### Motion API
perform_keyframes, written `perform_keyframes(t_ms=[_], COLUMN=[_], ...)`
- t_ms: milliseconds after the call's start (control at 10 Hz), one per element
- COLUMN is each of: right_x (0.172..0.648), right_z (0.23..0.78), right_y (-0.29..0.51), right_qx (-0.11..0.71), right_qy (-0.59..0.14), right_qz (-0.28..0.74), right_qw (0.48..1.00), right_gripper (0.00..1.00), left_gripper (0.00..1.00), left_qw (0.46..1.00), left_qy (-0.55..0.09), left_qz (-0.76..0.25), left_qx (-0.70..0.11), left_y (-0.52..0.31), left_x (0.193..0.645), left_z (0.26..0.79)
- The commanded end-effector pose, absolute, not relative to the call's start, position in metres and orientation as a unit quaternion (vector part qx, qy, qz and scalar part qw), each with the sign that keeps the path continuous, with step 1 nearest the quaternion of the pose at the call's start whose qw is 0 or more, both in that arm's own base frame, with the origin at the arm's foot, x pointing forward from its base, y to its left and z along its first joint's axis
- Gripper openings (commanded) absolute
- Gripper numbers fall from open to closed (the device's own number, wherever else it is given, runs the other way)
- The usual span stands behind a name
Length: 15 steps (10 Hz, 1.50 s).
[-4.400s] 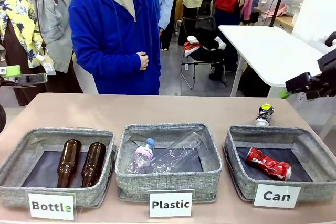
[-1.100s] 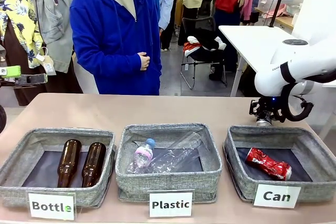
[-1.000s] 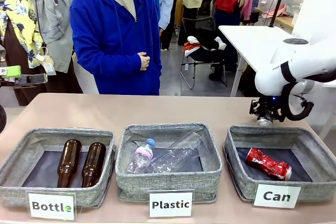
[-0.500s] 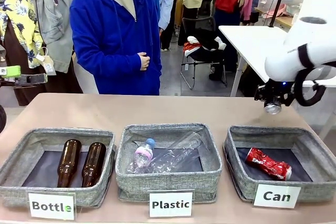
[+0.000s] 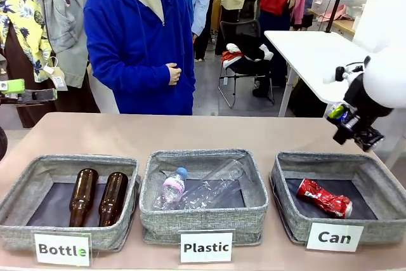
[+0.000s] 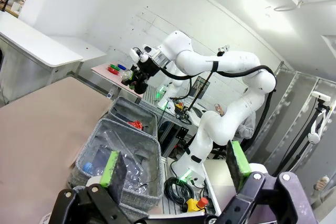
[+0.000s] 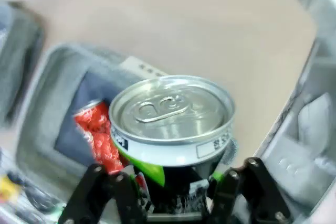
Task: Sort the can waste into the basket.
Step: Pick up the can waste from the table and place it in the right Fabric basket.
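My right gripper (image 5: 347,118) hangs in the air above the far right corner of the "Can" basket (image 5: 284,179), shut on the black, green and silver can (image 5: 337,112). In the right wrist view the can (image 7: 172,121) sits upright between my fingers (image 7: 107,190), its silver top facing the camera. Below it lies the crushed red can (image 7: 93,135) on the basket's dark base. The front view shows this red can (image 5: 325,198) inside the basket. My left gripper (image 6: 173,163) is open and holds nothing, off the table's left end (image 5: 28,92).
The middle "Plastic" basket (image 5: 203,220) holds clear plastic bottles. On the left, the "Bottle" basket (image 5: 25,188) has two brown glass bottles in it. A person in a blue hoodie (image 5: 136,36) stands at the far side. Bare tabletop lies behind the baskets.
My right gripper has lifted the black can off the table behind the "Can" basket and carried it up and to the right, tilting as it went. The left arm is still.
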State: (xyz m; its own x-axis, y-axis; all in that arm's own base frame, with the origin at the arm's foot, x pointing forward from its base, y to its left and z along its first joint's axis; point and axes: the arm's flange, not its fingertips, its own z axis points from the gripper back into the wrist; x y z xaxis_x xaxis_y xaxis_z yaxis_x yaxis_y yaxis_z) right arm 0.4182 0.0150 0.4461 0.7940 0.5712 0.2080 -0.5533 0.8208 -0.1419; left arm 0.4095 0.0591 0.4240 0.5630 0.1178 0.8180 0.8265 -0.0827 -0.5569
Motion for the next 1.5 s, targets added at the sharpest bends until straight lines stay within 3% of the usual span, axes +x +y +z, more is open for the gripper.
perform_keyframes(t_ms=[0, 100, 400, 700, 800, 1000, 1100, 1200, 1400], right_x=[0.405, 0.4, 0.393, 0.389, 0.389, 0.388, 0.387, 0.386, 0.384], right_z=[0.444, 0.442, 0.441, 0.439, 0.44, 0.442, 0.444, 0.445, 0.449], right_y=[-0.004, -0.009, -0.019, -0.017, -0.016, -0.014, -0.014, -0.014, -0.012], right_qx=[0.041, 0.044, 0.058, 0.035, 0.034, 0.036, 0.039, 0.04, 0.046], right_qy=[-0.117, -0.09, -0.101, -0.104, -0.101, -0.097, -0.093, -0.093, -0.091], right_qz=[0.5, 0.535, 0.61, 0.637, 0.632, 0.634, 0.632, 0.633, 0.631], right_qw=[0.857, 0.839, 0.784, 0.763, 0.768, 0.767, 0.769, 0.767, 0.769], right_gripper=[0.0, 0.0, 0.0, 0.87, 1.0, 1.0, 0.94, 1.0, 1.0], left_gripper=[1.0, 1.0, 1.0, 1.0, 1.0, 1.0, 1.0, 1.0, 1.0], left_qw=[0.583, 0.583, 0.583, 0.583, 0.583, 0.583, 0.583, 0.583, 0.583], left_qy=[-0.347, -0.347, -0.347, -0.347, -0.347, -0.347, -0.347, -0.347, -0.347], left_qz=[-0.308, -0.308, -0.308, -0.308, -0.308, -0.308, -0.308, -0.308, -0.308], left_qx=[-0.667, -0.667, -0.667, -0.667, -0.667, -0.667, -0.667, -0.667, -0.667], left_y=[0.059, 0.059, 0.059, 0.059, 0.059, 0.059, 0.059, 0.059, 0.059], left_x=[0.407, 0.407, 0.407, 0.407, 0.407, 0.407, 0.407, 0.407, 0.407], left_z=[0.426, 0.426, 0.426, 0.426, 0.426, 0.426, 0.426, 0.426, 0.426])
